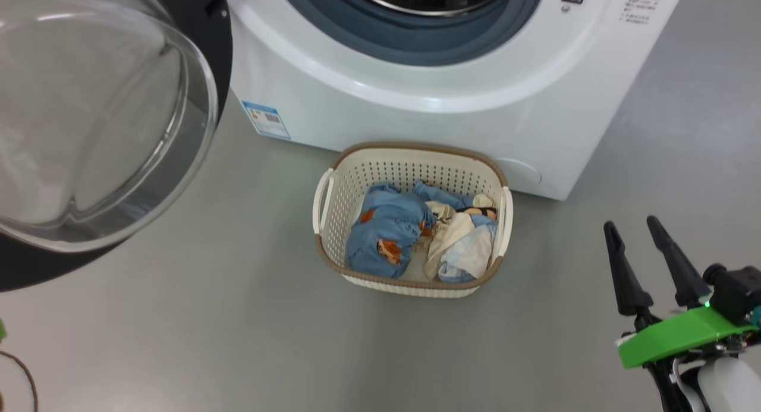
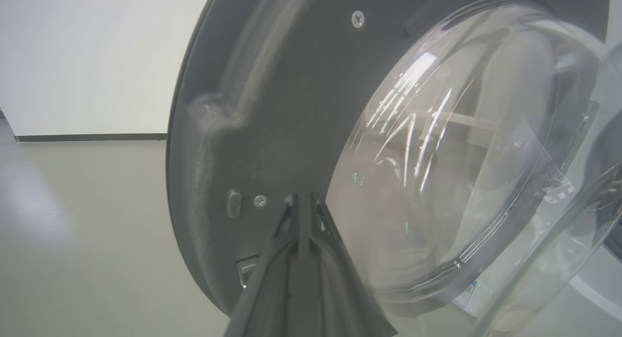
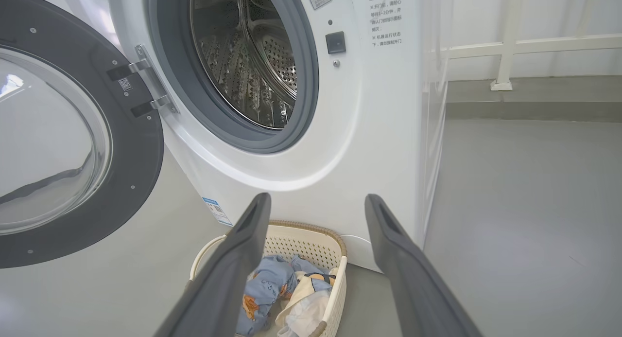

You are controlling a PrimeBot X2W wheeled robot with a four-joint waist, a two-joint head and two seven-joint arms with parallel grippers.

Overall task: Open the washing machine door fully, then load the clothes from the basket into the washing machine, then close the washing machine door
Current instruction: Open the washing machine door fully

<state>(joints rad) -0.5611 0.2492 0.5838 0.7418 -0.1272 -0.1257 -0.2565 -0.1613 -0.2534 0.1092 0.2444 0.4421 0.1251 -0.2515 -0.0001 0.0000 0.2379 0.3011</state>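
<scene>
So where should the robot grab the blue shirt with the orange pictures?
Probably best to pinch the raised, bunched fold on top of the blue garment, coming straight down from above. It lies heaped in the left half of the basket, whose walls block the sides. The open right end effector looks nearest.

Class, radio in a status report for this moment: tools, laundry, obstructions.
Left tool shut, tips at inner rim of door. Right tool open, empty, right of the basket. Clothes in basket; door open, drum mouth unblocked.

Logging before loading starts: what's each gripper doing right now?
Left gripper: closed, empty, pointing at the round glossy black washing machine door.
Right gripper: open, empty.
</scene>
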